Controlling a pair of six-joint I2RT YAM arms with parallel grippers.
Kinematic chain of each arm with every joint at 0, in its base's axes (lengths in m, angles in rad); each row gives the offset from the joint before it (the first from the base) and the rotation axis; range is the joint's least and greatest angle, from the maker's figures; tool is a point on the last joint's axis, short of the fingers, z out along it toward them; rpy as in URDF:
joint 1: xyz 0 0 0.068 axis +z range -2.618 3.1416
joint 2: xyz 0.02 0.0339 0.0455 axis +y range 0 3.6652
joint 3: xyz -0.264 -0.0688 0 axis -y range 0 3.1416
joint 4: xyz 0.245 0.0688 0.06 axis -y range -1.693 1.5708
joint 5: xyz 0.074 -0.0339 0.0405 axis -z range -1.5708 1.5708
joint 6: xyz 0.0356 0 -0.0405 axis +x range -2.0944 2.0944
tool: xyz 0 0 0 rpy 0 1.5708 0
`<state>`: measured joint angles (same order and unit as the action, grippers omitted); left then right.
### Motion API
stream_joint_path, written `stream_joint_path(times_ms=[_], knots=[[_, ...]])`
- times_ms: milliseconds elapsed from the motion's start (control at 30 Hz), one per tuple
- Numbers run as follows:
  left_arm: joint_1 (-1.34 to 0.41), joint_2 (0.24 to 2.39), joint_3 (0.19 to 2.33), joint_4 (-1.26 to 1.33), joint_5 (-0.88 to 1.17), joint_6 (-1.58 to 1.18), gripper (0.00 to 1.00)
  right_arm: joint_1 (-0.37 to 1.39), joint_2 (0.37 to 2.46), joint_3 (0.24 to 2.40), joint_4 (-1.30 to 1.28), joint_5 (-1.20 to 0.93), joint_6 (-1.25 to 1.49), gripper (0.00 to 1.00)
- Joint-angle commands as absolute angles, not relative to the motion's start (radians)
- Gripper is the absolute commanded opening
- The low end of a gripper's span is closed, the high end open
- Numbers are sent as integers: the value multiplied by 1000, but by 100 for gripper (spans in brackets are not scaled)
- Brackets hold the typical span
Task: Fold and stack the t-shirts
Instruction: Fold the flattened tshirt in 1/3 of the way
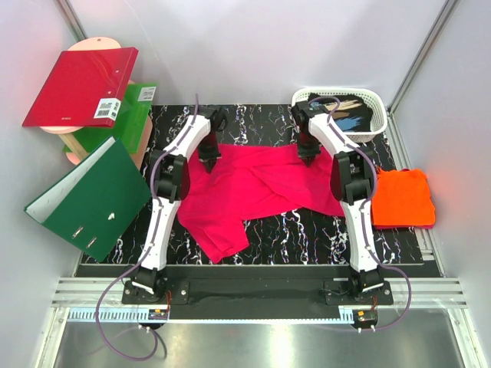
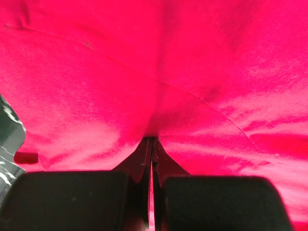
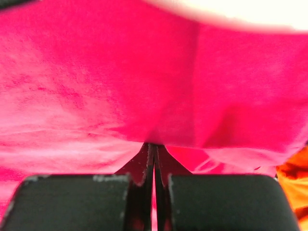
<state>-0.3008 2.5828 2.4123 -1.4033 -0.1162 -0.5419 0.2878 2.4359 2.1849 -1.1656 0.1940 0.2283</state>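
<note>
The magenta-pink t-shirt (image 1: 261,188) lies spread and rumpled across the black marbled table (image 1: 322,234), with one corner trailing toward the front left. My left gripper (image 1: 209,162) is on its back left part, in from the edges. In the left wrist view the left gripper (image 2: 152,139) is shut, with pink cloth (image 2: 159,72) bunched at its tips. My right gripper (image 1: 307,157) is on the back right part, well in from the right edge, and in the right wrist view the right gripper (image 3: 154,144) is shut on the cloth (image 3: 120,82) too. The orange t-shirt (image 1: 403,198) lies folded at the table's right edge, and a corner of this orange shirt (image 3: 296,183) also shows in the right wrist view.
A white basket (image 1: 370,132) holding dark items stands at the back right, close behind the right arm. A red ring binder (image 1: 80,86) rests on a small stand at the back left. One green binder (image 1: 126,119) leans there, and another green binder (image 1: 88,201) overhangs the table's left edge.
</note>
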Motion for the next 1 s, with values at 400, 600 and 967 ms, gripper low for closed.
stream_joint_path(times_ms=[400,600,967], knots=[[-459,2064,1923,-1275,-74,-469,0,285,1987,1789,-1052,54,247,0],[-486,1991,1622,-1229,-77,-499,0,284,1921,1586,-1058,84,284,0],[-488,1867,1439,-1218,-61,-496,81,131,1842,1468,-1040,-72,307,60]])
